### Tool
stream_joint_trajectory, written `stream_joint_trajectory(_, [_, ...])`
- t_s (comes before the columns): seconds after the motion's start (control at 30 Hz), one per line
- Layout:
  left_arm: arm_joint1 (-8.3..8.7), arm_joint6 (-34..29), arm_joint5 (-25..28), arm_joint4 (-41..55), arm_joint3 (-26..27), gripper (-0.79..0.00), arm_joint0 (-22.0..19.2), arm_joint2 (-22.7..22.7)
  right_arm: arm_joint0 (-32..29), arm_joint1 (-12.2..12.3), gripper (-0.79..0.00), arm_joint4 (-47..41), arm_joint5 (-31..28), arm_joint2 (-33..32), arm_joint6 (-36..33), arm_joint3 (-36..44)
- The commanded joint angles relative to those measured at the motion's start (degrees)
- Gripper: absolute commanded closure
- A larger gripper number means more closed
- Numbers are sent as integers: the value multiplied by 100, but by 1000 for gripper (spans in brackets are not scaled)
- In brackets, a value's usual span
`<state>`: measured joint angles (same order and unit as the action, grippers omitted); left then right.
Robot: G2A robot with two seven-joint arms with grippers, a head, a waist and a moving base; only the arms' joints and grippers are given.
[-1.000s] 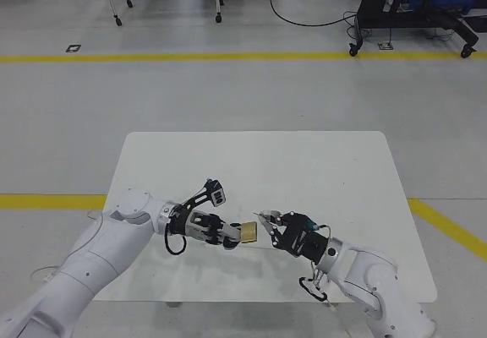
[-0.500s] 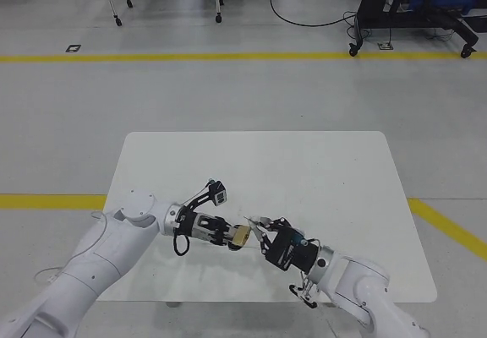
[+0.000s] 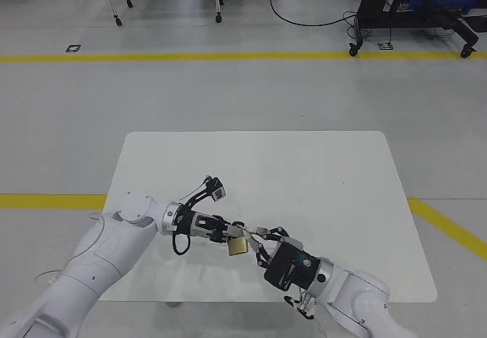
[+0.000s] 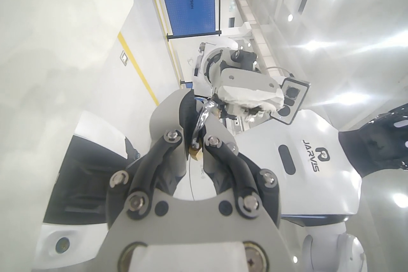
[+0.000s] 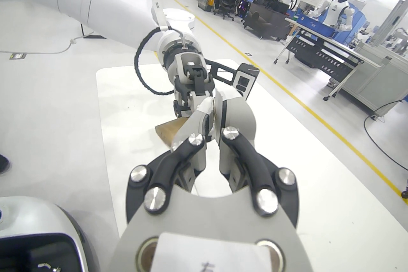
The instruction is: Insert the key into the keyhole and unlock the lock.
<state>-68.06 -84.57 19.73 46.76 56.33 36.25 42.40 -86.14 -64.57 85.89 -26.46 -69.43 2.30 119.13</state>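
Pinches the right tool (image 5: pixel 213 113) shut, on the key between its pads (image 5: pixel 205 109), aims it at the brass lock (image 3: pixel 238 246) dangling from the shut left tool (image 3: pixel 227 233) above the bench (image 3: pixel 328 169), steadied for insertion.

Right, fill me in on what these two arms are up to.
The left end effector is shut on a brass padlock, holding it over the white table. The right end effector is shut on a slim silver key and sits right up against the padlock. Whether the key is in the keyhole cannot be seen.
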Motion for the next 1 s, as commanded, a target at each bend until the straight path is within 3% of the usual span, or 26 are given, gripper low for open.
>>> stream_joint_trajectory(0.0, [2, -73, -75, 109, -81, 0, 21, 76, -169, 20, 0, -35, 34, -159, 357, 52])
stream_joint_trajectory(0.13, [-32, -343, -437, 593, -356, 0, 15, 160, -392, 69, 0, 56, -178, -384, 636, 137])
stream_joint_trajectory(0.37, [-101, -343, -1668, 1159, -1042, 0, -246, -52, -528, 125, 0, 724, -286, -490, 977, 277])
stream_joint_trajectory(0.5, [-215, 121, -2388, 994, -1464, 0, -494, -185, -576, 128, 0, 1232, -89, -328, 1049, 292])
stream_joint_trajectory(0.63, [-292, 383, -2661, 574, -1479, 0, -709, -324, -481, 121, 0, 1229, -167, -219, 883, 181])
stream_joint_trajectory(0.97, [-301, 475, -2670, 500, -1447, 0, -661, -339, -481, 121, 0, 1229, -167, -219, 883, 181])
